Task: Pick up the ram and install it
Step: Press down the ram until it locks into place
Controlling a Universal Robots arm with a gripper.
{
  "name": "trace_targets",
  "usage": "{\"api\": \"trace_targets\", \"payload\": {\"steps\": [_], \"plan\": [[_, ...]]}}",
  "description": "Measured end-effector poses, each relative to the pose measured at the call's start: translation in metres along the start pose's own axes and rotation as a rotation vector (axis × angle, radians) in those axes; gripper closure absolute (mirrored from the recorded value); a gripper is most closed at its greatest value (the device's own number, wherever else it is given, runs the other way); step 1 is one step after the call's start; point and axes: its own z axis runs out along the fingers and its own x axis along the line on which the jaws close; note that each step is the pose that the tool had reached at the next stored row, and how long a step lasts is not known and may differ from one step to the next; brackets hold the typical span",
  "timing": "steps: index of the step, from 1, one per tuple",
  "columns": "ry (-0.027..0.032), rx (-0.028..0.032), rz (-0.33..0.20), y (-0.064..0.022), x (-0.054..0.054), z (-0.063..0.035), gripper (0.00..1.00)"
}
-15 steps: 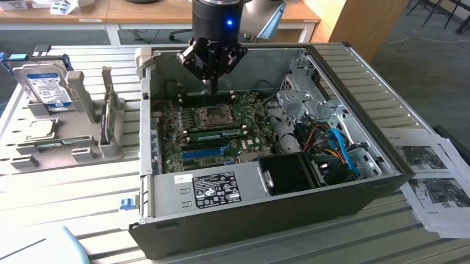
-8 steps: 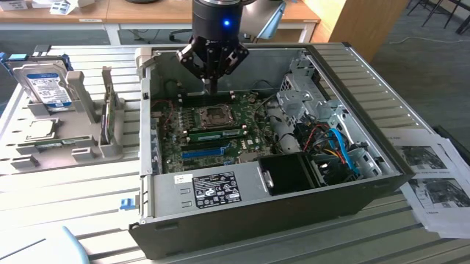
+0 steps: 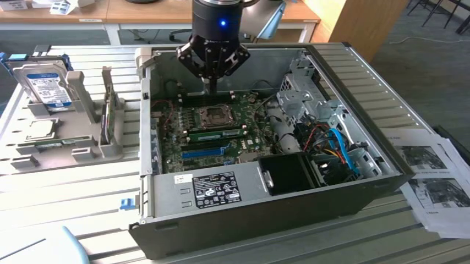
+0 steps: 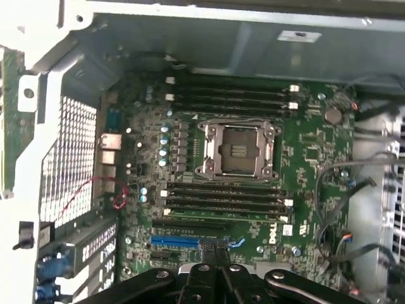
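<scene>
The arm [image 3: 218, 22] is a dark, glossy cylinder with a small blue light glowing on its front, ending in a black gripper [image 3: 211, 88] of angular linkage plates joined by round silver pivot pins, tapering to two slim black fingers [image 4: 215, 259] pressed together.

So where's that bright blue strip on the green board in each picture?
Exterior view: the blue strip lies inside the open computer case, between the square metal socket and the labelled grey box.
Wrist view: the blue strip lies close to the gripper, with rows of black slots between it and the socket.
Shared landmark: the square metal socket.
</scene>
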Motion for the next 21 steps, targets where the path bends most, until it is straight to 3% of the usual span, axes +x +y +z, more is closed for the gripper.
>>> {"api": "trace_targets", "payload": {"steps": [5,14,16,19,21], "plan": [[-0.0009,-0.0011,0.082,0.0,0.0,0.0,0.91],[-0.0015,-0.0013,0.084,0.0,0.0002,0.0001,0.91],[-0.0072,-0.0012,0.083,0.0,0.0005,-0.0001,0.91],[-0.0229,-0.0016,0.083,0.0,0.001,0.0,0.91],[-0.024,-0.0018,0.083,0.0,0.001,0.0001,0.91]]}}
